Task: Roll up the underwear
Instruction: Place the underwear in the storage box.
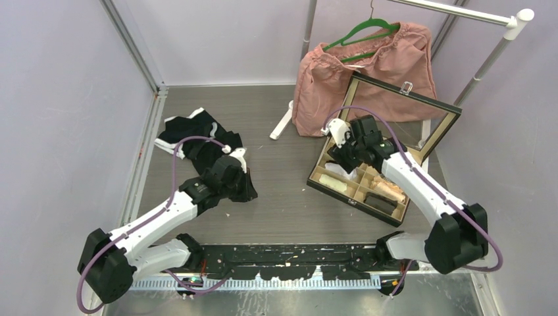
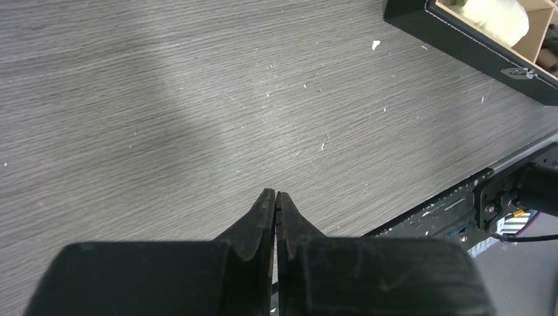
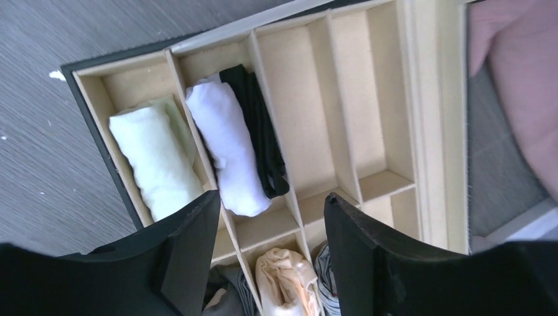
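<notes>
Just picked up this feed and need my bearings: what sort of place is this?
Likely a staged wardrobe test cell: plain lilac walls around a grey wood-grain table, a white clothes rail beside a pink garment on a green hanger, and an open black compartmented storage box.

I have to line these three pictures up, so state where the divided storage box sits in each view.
Top external: the divided box lies right of centre, lid raised, below the right tool.
Left wrist: only a black corner of the box shows, top right.
Right wrist: the box fills the upper middle, beyond the open right tool.
Shared landmark: the pale roll in its end compartment.
</notes>
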Robot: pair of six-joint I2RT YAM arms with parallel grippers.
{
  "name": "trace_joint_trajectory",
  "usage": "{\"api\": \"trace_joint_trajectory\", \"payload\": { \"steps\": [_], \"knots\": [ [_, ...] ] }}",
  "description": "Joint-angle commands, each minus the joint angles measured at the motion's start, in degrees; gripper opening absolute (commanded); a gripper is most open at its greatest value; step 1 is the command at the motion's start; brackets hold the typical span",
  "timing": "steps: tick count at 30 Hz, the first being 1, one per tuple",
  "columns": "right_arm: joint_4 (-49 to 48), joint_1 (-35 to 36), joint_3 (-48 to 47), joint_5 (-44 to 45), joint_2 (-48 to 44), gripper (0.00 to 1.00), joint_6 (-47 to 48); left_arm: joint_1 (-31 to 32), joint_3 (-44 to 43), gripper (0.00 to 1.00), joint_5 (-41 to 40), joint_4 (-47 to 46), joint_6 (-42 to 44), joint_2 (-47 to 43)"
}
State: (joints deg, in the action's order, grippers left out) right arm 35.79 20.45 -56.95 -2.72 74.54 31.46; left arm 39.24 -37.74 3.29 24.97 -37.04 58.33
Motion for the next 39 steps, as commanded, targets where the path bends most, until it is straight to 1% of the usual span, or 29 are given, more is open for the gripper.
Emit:
{"api": "trace_joint_trajectory", "payload": {
  "steps": [1,2,4,6,7,10,12,14,15,17,20,24,28,33,39],
  "knots": [
    [0.8,-0.2,-3.4,1.8,-5.7,0.65,-3.9,-0.8,-3.4,0.04,-0.1,1.4,0.0,0.8],
    [-0.4,-0.2,-3.5,2.3,-6.6,0.65,-5.5,-1.0,-3.8,0.04,-0.5,1.9,0.0,0.9],
    [-3.5,-0.2,-3.5,2.5,-8.9,0.65,-12.0,-1.4,-4.9,0.05,-1.6,3.0,-0.2,1.1],
    [-6.1,-0.2,-3.2,6.4,-10.7,0.65,-20.2,-2.0,-6.4,0.07,-2.8,4.6,-0.2,1.2],
    [-6.8,-0.2,-3.3,7.3,-11.2,0.65,-25.1,-2.4,-7.1,0.09,-5.1,5.6,-0.3,1.2],
    [-5.4,-0.2,-3.7,10.1,-12.3,0.65,-37.6,-3.8,-9.3,0.15,-9.9,8.5,-0.8,1.1],
    [-2.5,-0.2,-4.0,11.5,-13.1,0.64,-46.4,-5.3,-10.6,0.19,-12.5,10.8,-1.2,0.9],
    [-0.3,-0.2,-4.0,9.4,-13.8,0.64,-51.8,-7.0,-11.5,0.23,-14.4,11.8,-1.3,0.8],
    [0.5,-0.2,-3.7,6.8,-14.2,0.64,-53.6,-7.9,-11.8,0.26,-15.5,12.2,-1.6,0.8],
    [1.6,-0.2,-2.7,4.1,-15.1,0.65,-55.7,-10.2,-12.2,0.32,-17.2,12.6,-2.2,1.3],
    [3.0,-0.2,-0.6,3.8,-17.1,0.66,-56.2,-13.9,-13.2,0.38,-18.5,12.4,-2.7,3.7],
    [2.4,-0.2,3.8,4.0,-21.6,0.69,-56.4,-16.4,-16.0,0.45,-20.2,10.0,-1.8,9.4],
    [-0.2,-0.2,8.6,3.7,-24.5,0.72,-58.9,-17.7,-19.8,0.51,-22.2,7.8,-1.6,15.9],
    [-1.0,-0.2,10.8,3.8,-23.7,0.74,-60.6,-18.2,-23.1,0.51,-20.0,3.5,-3.1,24.0],
    [0.1,-0.2,9.8,3.9,-21.8,0.74,-59.9,-18.2,-24.7,0.51,-21.9,0.5,-6.5,30.5]
  ]
}}
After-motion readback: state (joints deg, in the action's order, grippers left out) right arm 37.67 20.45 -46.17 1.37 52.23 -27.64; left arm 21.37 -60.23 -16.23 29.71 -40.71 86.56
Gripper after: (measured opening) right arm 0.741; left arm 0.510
